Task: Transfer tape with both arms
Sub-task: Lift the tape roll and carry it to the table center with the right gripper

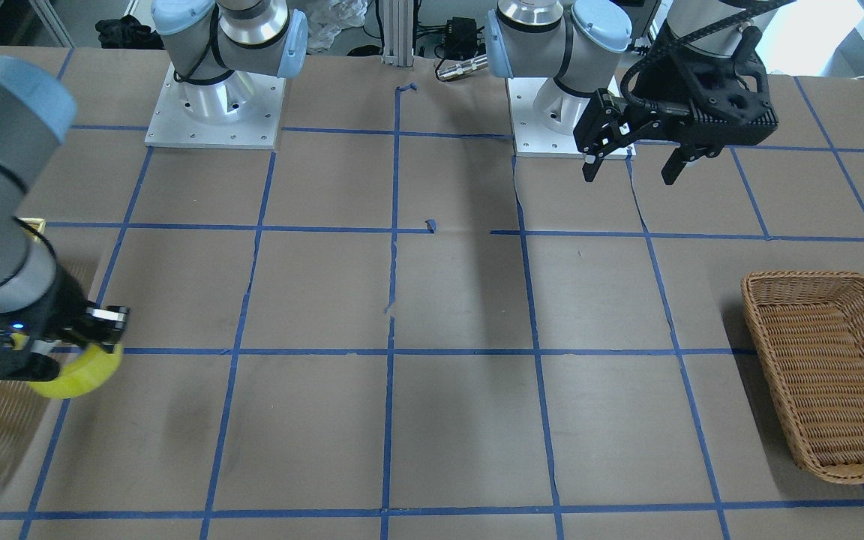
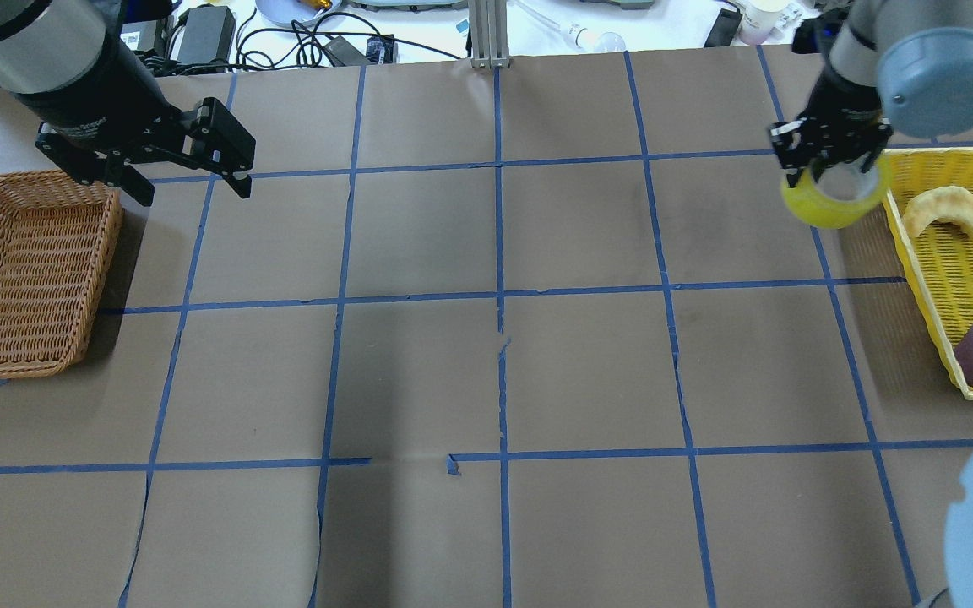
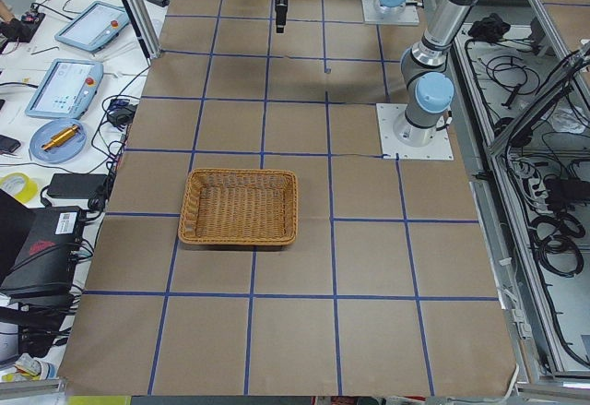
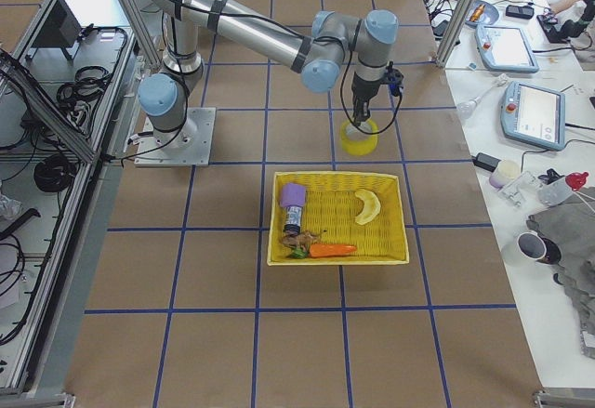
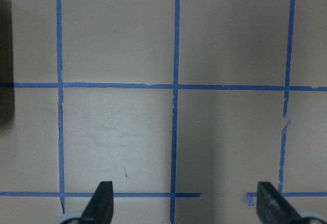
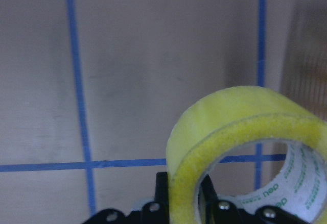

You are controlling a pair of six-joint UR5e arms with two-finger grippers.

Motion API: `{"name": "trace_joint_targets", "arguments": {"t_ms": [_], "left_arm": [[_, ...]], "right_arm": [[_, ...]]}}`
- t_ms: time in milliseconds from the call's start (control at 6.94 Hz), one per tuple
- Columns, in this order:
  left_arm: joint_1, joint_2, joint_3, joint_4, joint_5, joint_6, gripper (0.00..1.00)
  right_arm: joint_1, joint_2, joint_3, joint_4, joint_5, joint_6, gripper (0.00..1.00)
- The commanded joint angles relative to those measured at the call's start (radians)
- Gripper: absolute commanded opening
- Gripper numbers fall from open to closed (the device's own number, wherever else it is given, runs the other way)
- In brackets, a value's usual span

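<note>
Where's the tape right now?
Overhead view: the tape is at the far right, gripped by the right pincer, just left of the yellow basket.

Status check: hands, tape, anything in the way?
Right hand shut on yellow tape roll, just outside yellow tray. Left hand open, empty, beside wicker basket. Hands far apart; handover not yet begun.

I'm in a robotics lab: taped-grid table (image 2: 419, 236) under my left gripper (image 2: 193, 194), cables (image 2: 284, 38) and teach pendants (image 3: 63, 87) beyond it.
</note>
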Motion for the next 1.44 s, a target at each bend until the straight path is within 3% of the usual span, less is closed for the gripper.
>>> {"name": "trace_joint_targets", "arguments": {"t_ms": [0, 144, 432, 720, 1008, 1153, 1297], "left_arm": [[0.002, 0.000, 0.000, -0.001, 0.000, 0.001, 1.00], [0.002, -0.002, 0.000, 0.001, 0.000, 0.001, 1.00], [-0.001, -0.003, 0.001, 0.000, 0.000, 0.000, 1.00], [0.000, -0.012, 0.001, 0.003, 0.002, 0.001, 1.00], [0.002, -0.018, 0.001, 0.003, 0.000, 0.001, 1.00], [0.003, -0.017, 0.001, 0.003, 0.002, 0.003, 1.00], [0.003, -0.018, 0.001, 0.003, -0.001, 0.022, 1.00]], "right_arm": [[0.259, 0.060, -0.001, -0.038, 0.071, 0.368, 0.00], [0.324, 0.117, -0.003, -0.137, 0.073, 0.461, 0.00], [0.471, 0.223, -0.042, -0.218, 0.072, 0.611, 0.00], [0.533, 0.298, -0.142, -0.204, 0.073, 0.700, 0.00], [0.538, 0.312, -0.139, -0.206, 0.072, 0.692, 0.00], [0.536, 0.309, -0.138, -0.212, 0.055, 0.666, 0.86], [0.535, 0.286, -0.133, -0.204, 0.040, 0.581, 1.00]]}}
